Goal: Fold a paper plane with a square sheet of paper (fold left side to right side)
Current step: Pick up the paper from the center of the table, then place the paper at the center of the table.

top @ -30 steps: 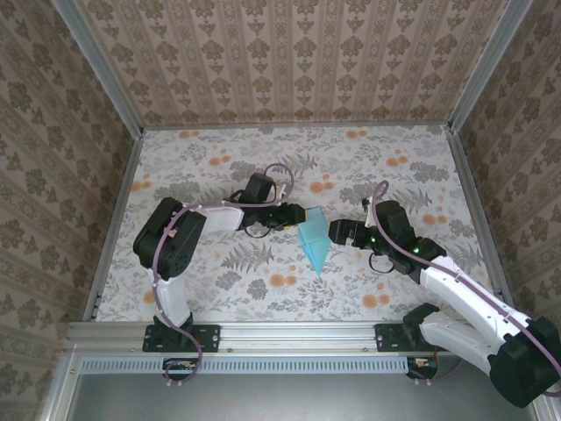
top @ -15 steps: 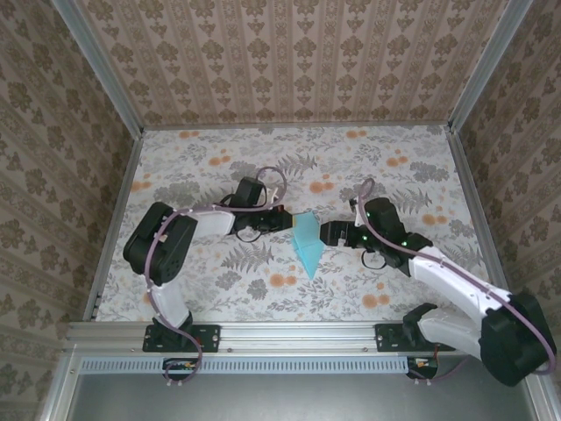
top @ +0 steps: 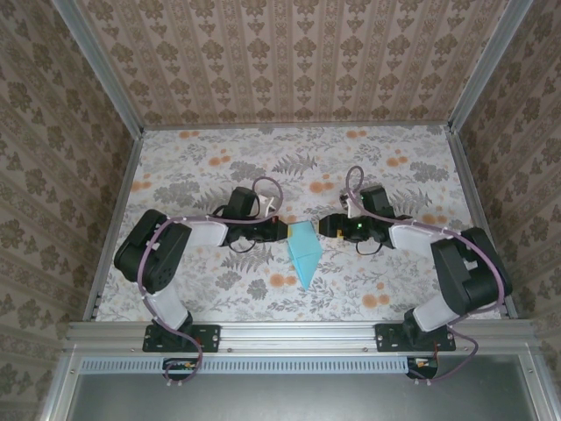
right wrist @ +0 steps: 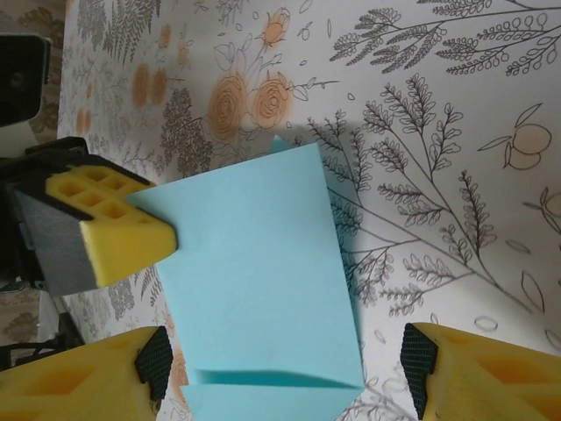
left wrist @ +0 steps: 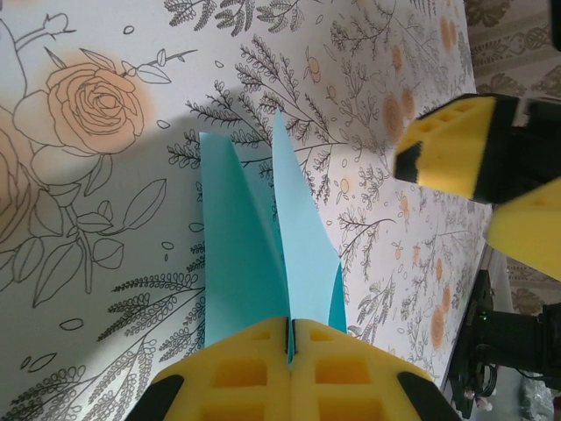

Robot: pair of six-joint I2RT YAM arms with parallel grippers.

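Left jaws clenched on the paper plane | right jaws released, just short of its opposite edge | risk: opposing pulls could tear it or skew the crease.

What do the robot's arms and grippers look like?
The left arm and right arm are white tubes with chunky black joints, and a thin purplish cable loops along each. The left gripper and right gripper both have yellow pads with square holes, set on black holders.
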